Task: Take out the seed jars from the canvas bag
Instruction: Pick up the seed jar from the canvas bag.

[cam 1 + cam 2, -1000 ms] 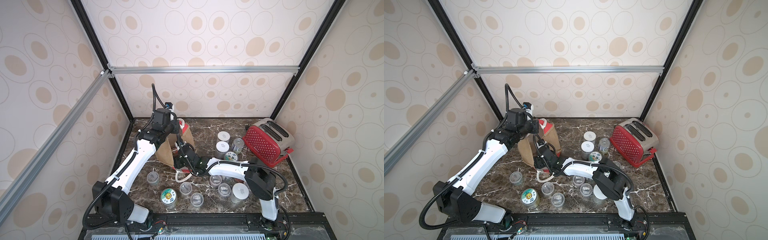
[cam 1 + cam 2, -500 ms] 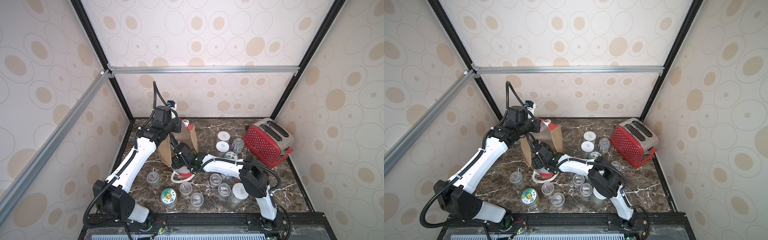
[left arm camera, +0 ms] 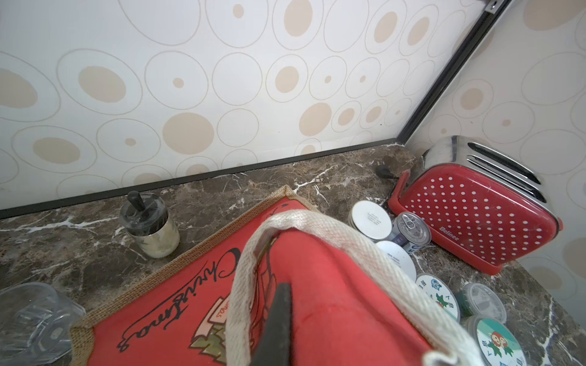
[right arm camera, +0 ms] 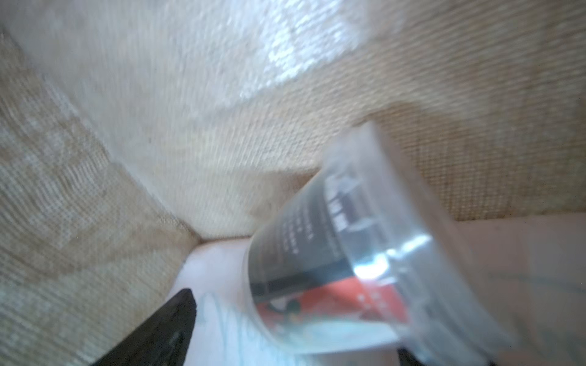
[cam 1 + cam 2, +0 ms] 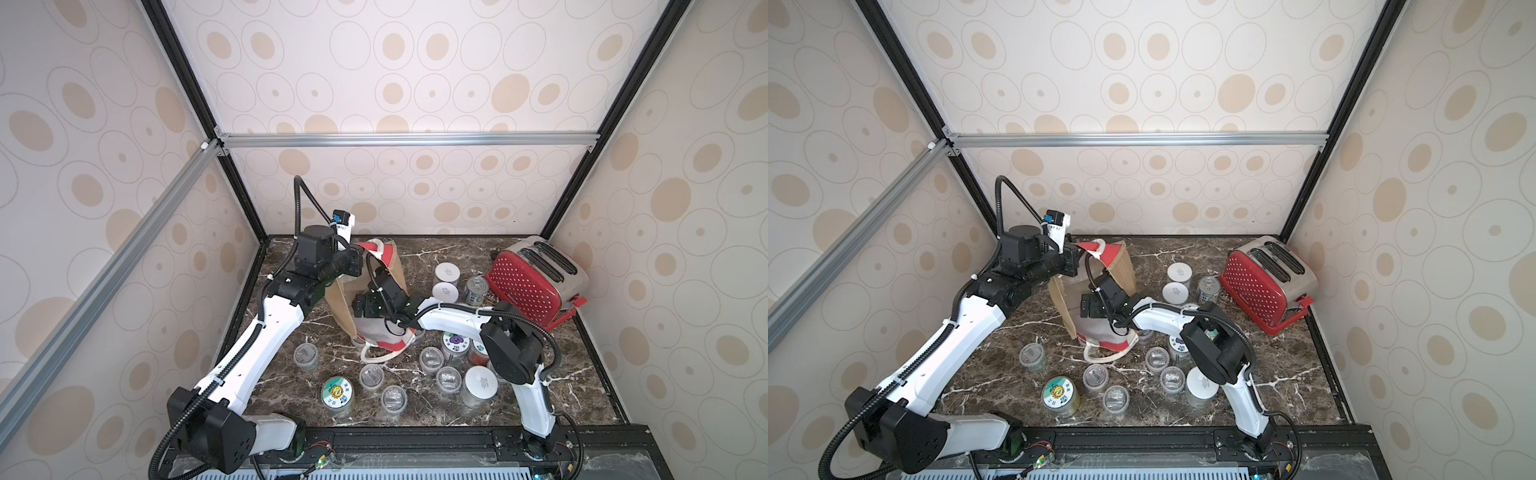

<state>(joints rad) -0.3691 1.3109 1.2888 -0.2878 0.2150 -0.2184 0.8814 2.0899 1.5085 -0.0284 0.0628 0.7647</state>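
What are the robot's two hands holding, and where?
The left gripper pinches the canvas bag at its rim, beside the white rope handle. The right gripper, inside the bag, holds nothing; its jaws stand open by a clear jar.

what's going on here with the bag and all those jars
The left gripper is shut on the upper edge of the bag, holding it tipped with its mouth toward the front. The right gripper is open inside the bag, where a clear jar lies tilted on the lining, not yet gripped. Many jars already stand on the table in front of the bag.
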